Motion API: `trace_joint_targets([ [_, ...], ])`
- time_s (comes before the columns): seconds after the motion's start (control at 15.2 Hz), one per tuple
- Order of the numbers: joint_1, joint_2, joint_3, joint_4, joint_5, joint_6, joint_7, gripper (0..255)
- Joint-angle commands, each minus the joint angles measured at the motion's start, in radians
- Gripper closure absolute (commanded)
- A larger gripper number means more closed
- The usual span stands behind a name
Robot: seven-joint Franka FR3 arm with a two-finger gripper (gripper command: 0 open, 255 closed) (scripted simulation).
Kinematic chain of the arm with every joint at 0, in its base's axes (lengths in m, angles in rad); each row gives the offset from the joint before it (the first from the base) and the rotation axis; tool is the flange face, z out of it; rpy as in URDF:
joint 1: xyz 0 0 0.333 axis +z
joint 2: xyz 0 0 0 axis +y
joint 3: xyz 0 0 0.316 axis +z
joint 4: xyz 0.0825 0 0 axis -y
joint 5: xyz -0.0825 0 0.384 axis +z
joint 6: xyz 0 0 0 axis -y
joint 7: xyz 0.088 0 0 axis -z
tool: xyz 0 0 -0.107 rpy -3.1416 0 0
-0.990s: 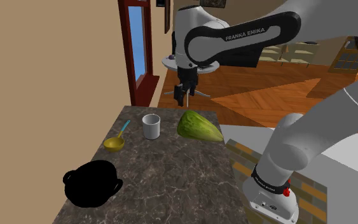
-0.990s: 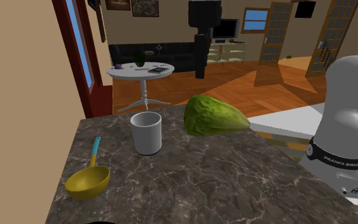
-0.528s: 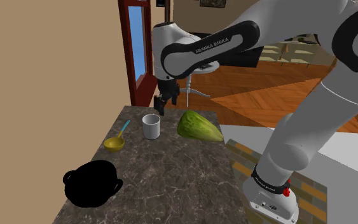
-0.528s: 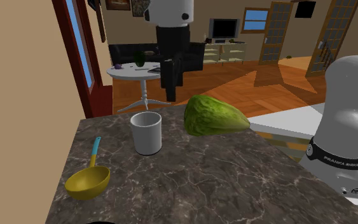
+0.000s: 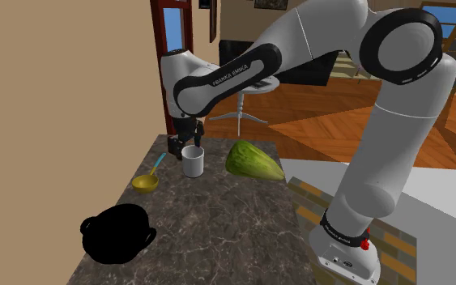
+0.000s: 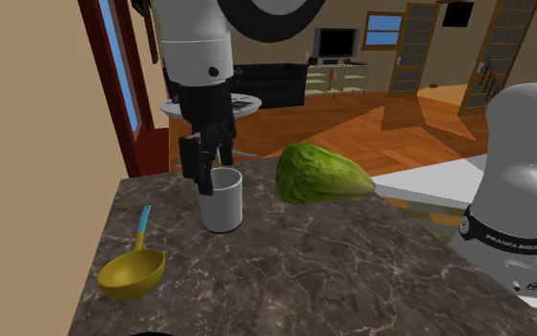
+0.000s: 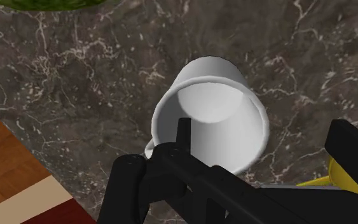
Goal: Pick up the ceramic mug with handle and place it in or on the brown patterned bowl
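While the tool gapes, the mug (white) stands below.

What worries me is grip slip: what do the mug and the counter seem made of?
Mug: plain white, smooth, matte, unpatterned; ceramic or plastic, the look leaves it open. Counter: dark stone-like slab, probably marble or granite, by its pale branching veins.

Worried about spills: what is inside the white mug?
Inside the mug, bare white wall and floor show, no contents. One black finger of the open tool covers its near edge, so that bit is unseen.
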Motion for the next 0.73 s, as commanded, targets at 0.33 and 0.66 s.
trace_joint_targets([
  [0.33,0.008,0.092,-0.001,0.014,-0.029,0.072,0.028,0],
  [0.66,0.008,0.109,-0.004,-0.001,-0.037,0.103,0.034,0],
])
